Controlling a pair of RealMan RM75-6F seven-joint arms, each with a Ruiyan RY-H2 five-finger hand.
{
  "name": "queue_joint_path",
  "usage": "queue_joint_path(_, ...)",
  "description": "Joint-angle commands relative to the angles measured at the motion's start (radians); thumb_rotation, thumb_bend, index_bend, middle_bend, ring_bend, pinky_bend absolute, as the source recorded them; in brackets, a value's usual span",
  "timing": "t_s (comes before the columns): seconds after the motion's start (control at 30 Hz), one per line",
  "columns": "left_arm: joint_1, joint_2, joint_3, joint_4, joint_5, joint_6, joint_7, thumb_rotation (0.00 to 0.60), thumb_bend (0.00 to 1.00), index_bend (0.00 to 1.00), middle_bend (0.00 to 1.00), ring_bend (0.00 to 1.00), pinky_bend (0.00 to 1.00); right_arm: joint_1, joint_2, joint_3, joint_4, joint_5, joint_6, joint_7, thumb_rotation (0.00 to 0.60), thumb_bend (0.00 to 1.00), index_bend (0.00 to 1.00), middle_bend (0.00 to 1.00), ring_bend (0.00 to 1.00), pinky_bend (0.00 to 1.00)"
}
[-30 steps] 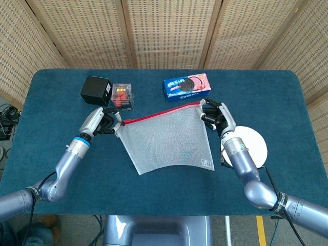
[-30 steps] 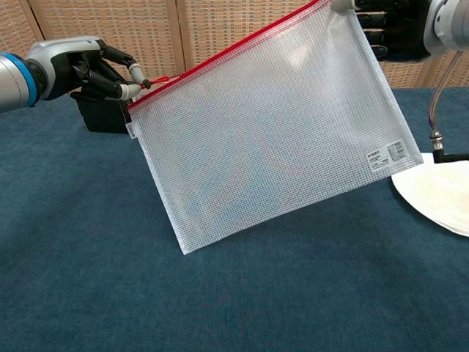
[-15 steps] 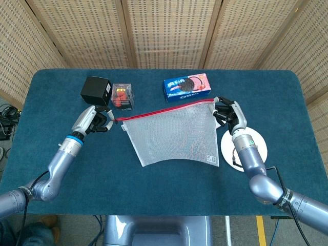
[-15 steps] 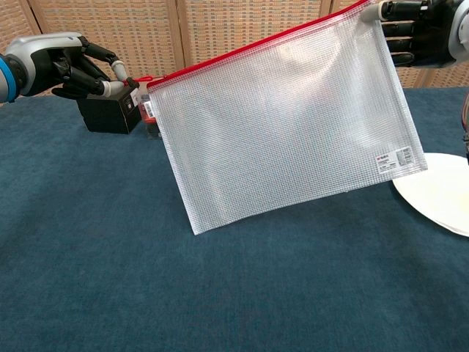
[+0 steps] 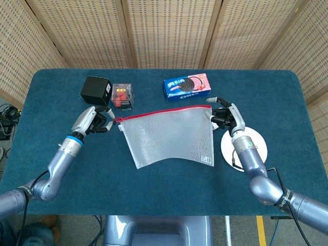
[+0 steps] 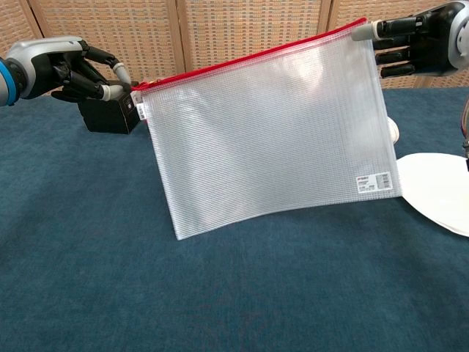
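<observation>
Mesh zip pouch [image 6: 271, 139], empty: my left hand [image 5: 95, 121] pinches its zipper pull, right hand [image 5: 225, 117] grips the far corner; held taut above the surface [image 5: 61, 169], zip apparently closed.

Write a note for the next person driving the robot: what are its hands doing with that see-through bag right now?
Left hand pinches the left end of the mesh zipper pouch at its red zip.
Right hand holds the pouch's top right corner.
The pouch hangs between them, lifted off the blue table.
Behind it: black box, clear box of red pieces, Oreo box; white plate by the right hand.
Done: pouch lifted, zip looks closed.
Left: nothing is inside the pouch.
</observation>
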Motion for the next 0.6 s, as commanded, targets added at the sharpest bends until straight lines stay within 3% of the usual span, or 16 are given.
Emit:
queue_joint_path(0.03,0.003,-0.002,0.01,0.013,0.028,0.024,0.016,0.6,0.0,0.0,0.9,0.95,1.0,0.002,0.007,-0.025,0.008,-0.028,0.001,-0.033,0.6,0.0,0.03,0.92,0.89,0.99)
queue_joint_path(0.33,0.041,0.054,0.007,-0.04,0.065,0.083,0.0,0.6,0.0,0.0,0.89,0.95,1.0,-0.039,0.057,-0.091,-0.022,-0.146,0.035,-0.11,0.6,0.0,0.02,0.91,0.89,0.99)
queue_joint_path(0.43,0.066,0.096,0.026,-0.062,0.106,0.134,0.05,0.6,0.0,0.0,0.85,0.92,1.0,-0.085,0.088,-0.151,-0.032,-0.306,0.086,-0.166,0.6,0.0,0.06,0.86,0.85,0.94)
queue_joint_path(0.47,0.088,0.118,0.056,-0.049,0.16,0.214,0.166,0.6,0.0,0.0,0.8,0.87,0.97,-0.118,0.113,-0.204,-0.028,-0.432,0.146,-0.229,0.6,0.0,0.08,0.84,0.82,0.92)
queue_joint_path(0.53,0.113,0.125,0.078,-0.059,0.176,0.279,0.268,0.6,0.0,0.0,0.65,0.73,0.81,-0.155,0.123,-0.243,-0.019,-0.549,0.213,-0.251,0.6,0.0,0.11,0.74,0.72,0.77)
queue_joint_path(0.6,0.151,0.157,0.112,-0.105,0.166,0.338,0.423,0.6,0.0,0.0,0.32,0.41,0.47,-0.204,0.141,-0.315,0.029,-0.725,0.323,-0.322,0.6,0.0,0.13,0.6,0.58,0.56)
